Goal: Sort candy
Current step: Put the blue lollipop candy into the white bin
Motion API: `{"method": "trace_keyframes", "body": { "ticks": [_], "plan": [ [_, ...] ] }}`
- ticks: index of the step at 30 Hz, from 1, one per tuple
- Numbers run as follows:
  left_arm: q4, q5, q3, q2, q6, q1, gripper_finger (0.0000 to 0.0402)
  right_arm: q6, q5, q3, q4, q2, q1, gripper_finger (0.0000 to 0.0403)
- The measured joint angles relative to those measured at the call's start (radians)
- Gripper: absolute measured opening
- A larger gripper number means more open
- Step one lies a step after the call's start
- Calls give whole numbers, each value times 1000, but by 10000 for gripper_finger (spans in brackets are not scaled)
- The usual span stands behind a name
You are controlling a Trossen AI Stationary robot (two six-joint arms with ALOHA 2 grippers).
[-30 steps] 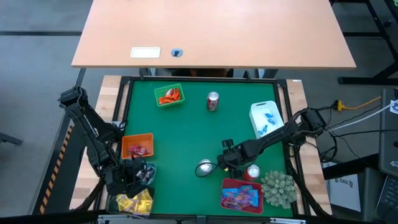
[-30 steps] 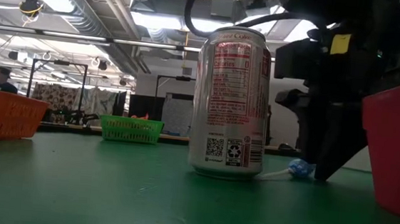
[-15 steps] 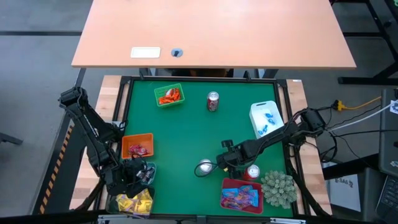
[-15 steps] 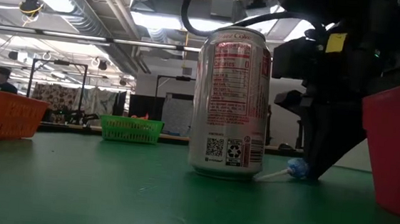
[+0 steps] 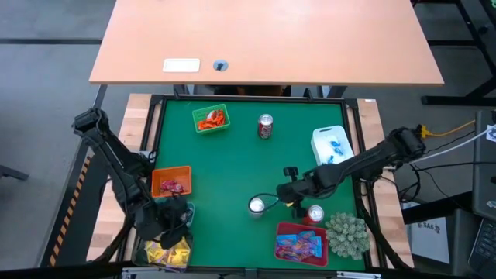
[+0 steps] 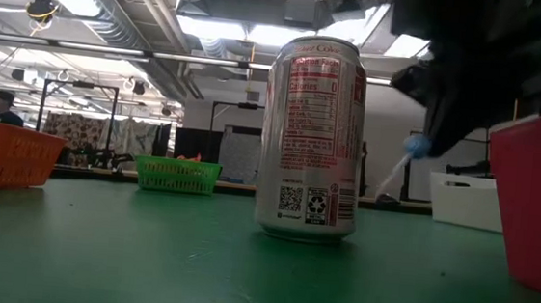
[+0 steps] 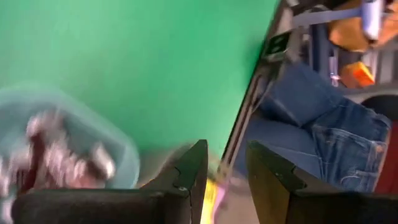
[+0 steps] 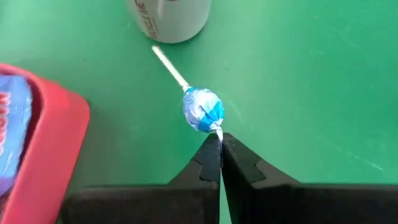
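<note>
Lollipop [image 8: 203,111] with a blue wrapper, hanging from the right gripper [image 8: 219,149], which is closed on the twisted tail of the wrapper. In the low view the sweet [image 6: 416,144] is clear of the mat, its white stick slanting down beside the can [image 6: 313,140]. From above, the right gripper [image 5: 291,194] sits just right of that can [image 5: 256,205], between the red tray [image 5: 284,231] and the white bin [image 5: 322,142] that already holds blue sweets.

Handling, as a judgement: the piece is very light, with a hard round head and a thin stiff stick. The wrapper is slick and crinkly, and a pinch on its tail alone lets the head swing and may let it slip out. A firmer hold would be across the head or low on the stick near the head. Slow travel would suit the present hold.

Left gripper [image 7: 221,180], near the table's front-left corner, above the clear tub [image 7: 74,143] of dark-wrapped candy and next to the yellow sweets [image 5: 169,252]. Its fingers stand partly apart with nothing between them.
</note>
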Motion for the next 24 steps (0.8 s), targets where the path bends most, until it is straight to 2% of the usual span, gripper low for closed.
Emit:
{"method": "trace_keyframes", "body": {
  "ticks": [7, 11, 15, 18, 21, 24],
  "plan": [
    [106, -9, 0, 0, 417, 155, 98, 43, 38, 0, -129, -134, -11, 2],
    [187, -78, 0, 0, 735, 256, 98, 45, 75, 0, -188, -210, -51, 2],
    [357, -159, 0, 0, 1092, 369, 98, 36, 109, 0, -239, -289, -100, 2],
    [498, -158, 0, 0, 1320, 454, 98, -1, 132, 1, -261, -355, -120, 2],
    [541, -103, 0, -24, 1428, 535, 98, -15, 173, 1, -297, -423, -118, 2],
    [504, -73, 0, -69, 1443, 609, 98, -16, 218, 1, -348, -488, -116, 2]
  ]
}}
